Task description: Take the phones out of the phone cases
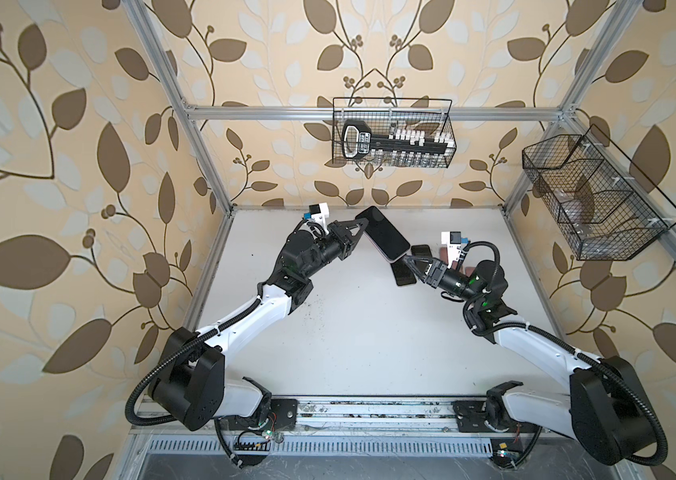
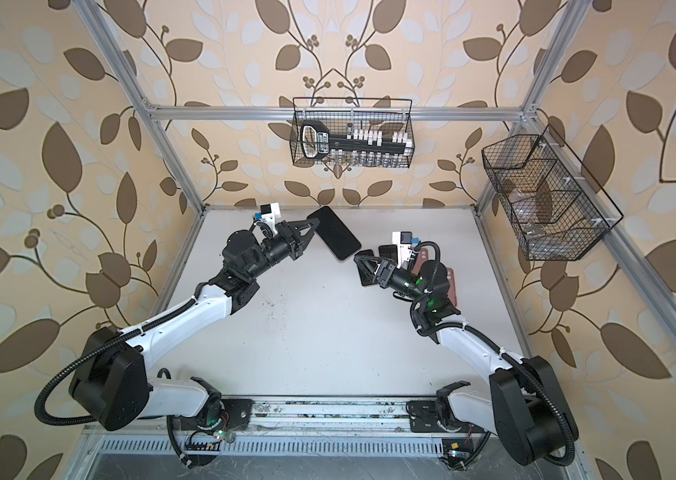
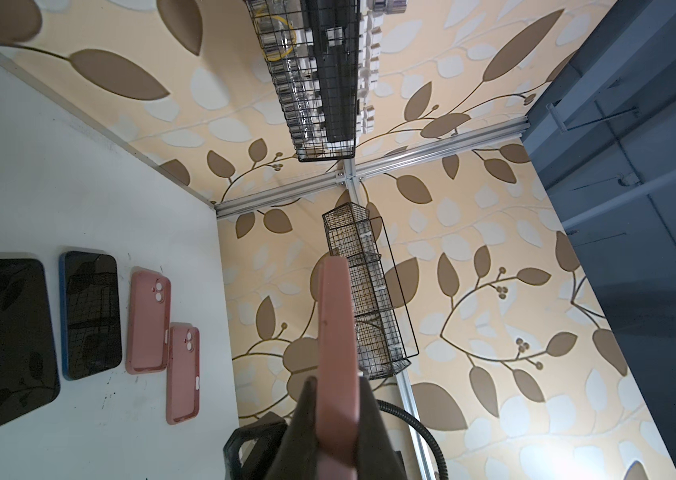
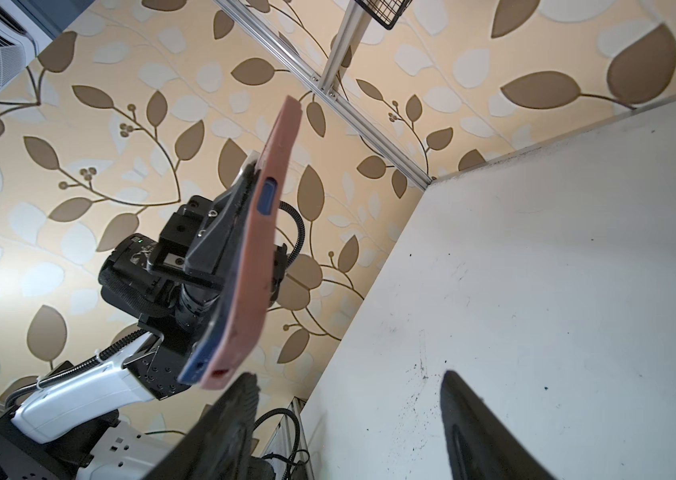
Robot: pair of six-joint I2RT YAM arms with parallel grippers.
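The phone (image 1: 384, 232) (image 2: 334, 232), dark screen up, hangs tilted above the back of the table in a pink phone case (image 4: 257, 257). My left gripper (image 1: 363, 224) (image 2: 314, 224) (image 3: 336, 386) is shut on the cased phone's long edge; the case (image 3: 336, 332) sits pinched between its fingers. At the lower corner the phone's blue edge (image 4: 199, 361) stands a little out of the case. My right gripper (image 1: 405, 261) (image 2: 359, 259) (image 4: 349, 376) is open just below that corner, one fingertip (image 4: 249, 378) close to it, nothing between the jaws.
Two bare phones (image 3: 4, 340) (image 3: 91, 316) and two empty pink cases (image 3: 147, 322) (image 3: 182, 372) lie on the white table (image 1: 349, 332) under and behind my right arm. One wire basket (image 1: 392, 133) hangs on the back wall and another wire basket (image 1: 594, 195) on the right wall.
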